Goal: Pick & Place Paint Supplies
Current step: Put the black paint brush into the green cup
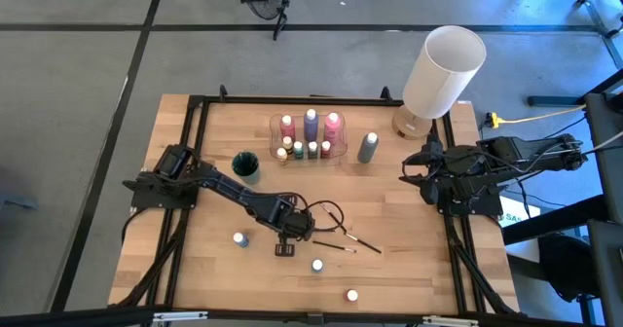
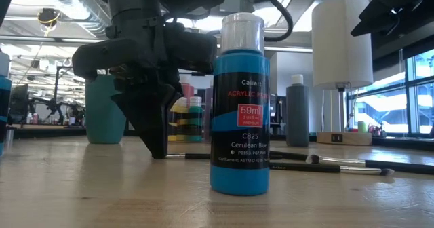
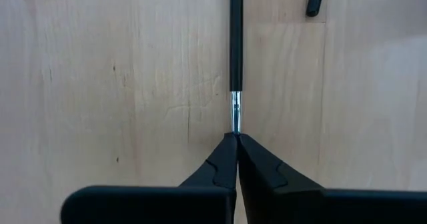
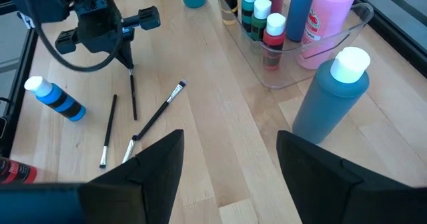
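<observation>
My left gripper [image 1: 286,236] stands near the table's middle, pointing down, shut on the end of a thin dark-handled paintbrush [image 4: 133,94] that lies on the wood. Three more paintbrushes [image 4: 157,115] [image 4: 109,129] lie close by. A clear tray [image 1: 339,154] at the far middle holds several paint bottles; a grey bottle [image 1: 368,147] stands beside it. A blue bottle [image 1: 239,238] stands to the left of the gripper. Two small bottles [image 1: 317,265] [image 1: 351,295] stand nearer the front edge. My right gripper [image 4: 230,171] waits open at the table's right edge, raised. My left gripper pinches the paintbrush at its silver ferrule end [image 3: 235,119], only at the fingertips [image 3: 225,159]. The fingers come from above, pointing steeply down. The dark handle [image 3: 235,37] runs straight away from them, flat on the table. The brush's tip is hidden between the fingers.
A teal cup [image 1: 245,163] stands left of the tray. A big white cylindrical lamp [image 1: 443,72] stands at the far right corner. A black frame [image 1: 191,142] borders the tabletop. Bare wood [image 1: 409,259] lies at the near right.
</observation>
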Controlling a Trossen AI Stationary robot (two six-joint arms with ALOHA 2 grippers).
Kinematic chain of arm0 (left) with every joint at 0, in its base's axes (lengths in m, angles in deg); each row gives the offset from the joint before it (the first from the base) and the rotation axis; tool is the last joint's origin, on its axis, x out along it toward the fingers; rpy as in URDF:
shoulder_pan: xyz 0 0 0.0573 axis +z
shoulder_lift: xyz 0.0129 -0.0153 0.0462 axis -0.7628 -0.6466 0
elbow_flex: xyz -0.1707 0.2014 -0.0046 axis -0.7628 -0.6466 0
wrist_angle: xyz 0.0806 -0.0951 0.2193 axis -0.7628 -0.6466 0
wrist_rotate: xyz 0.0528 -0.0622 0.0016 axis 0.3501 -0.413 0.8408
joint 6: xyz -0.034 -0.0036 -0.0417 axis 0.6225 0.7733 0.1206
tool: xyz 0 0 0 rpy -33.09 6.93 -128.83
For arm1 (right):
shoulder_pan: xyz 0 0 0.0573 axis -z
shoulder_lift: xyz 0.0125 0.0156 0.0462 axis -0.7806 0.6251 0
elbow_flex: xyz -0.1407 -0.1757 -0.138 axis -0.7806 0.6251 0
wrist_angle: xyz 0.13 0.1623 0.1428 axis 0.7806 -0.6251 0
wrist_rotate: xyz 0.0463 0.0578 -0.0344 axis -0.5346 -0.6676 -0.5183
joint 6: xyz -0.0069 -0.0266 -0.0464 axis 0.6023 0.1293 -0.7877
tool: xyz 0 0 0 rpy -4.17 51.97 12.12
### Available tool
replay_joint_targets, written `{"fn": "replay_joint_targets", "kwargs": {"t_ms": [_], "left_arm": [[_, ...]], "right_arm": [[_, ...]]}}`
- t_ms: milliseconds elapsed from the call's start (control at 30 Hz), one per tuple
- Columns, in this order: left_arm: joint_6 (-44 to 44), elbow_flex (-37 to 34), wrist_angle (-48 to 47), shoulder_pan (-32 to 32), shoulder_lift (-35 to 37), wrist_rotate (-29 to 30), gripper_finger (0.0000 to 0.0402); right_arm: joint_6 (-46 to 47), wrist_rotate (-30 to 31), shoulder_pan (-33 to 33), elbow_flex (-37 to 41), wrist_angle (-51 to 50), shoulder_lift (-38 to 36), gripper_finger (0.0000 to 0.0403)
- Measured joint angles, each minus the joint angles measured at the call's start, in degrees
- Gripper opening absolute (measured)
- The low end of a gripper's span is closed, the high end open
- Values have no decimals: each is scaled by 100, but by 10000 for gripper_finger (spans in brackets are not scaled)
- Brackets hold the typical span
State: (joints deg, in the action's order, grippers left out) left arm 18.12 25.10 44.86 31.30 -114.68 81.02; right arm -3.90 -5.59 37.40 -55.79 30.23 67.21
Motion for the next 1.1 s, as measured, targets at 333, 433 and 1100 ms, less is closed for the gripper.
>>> {"fn": "replay_joint_targets", "kwargs": {"t_ms": [333,433,1100], "left_arm": [[-63,359,-616,-34,-36,158,2],[-42,361,-616,-55,-35,237,2],[-26,696,-1383,-114,-59,635,1]], "right_arm": [[46,1,1,0,-25,0,242],[46,2,0,2,-60,0,242],[63,4,2,2,-67,1,242]]}}
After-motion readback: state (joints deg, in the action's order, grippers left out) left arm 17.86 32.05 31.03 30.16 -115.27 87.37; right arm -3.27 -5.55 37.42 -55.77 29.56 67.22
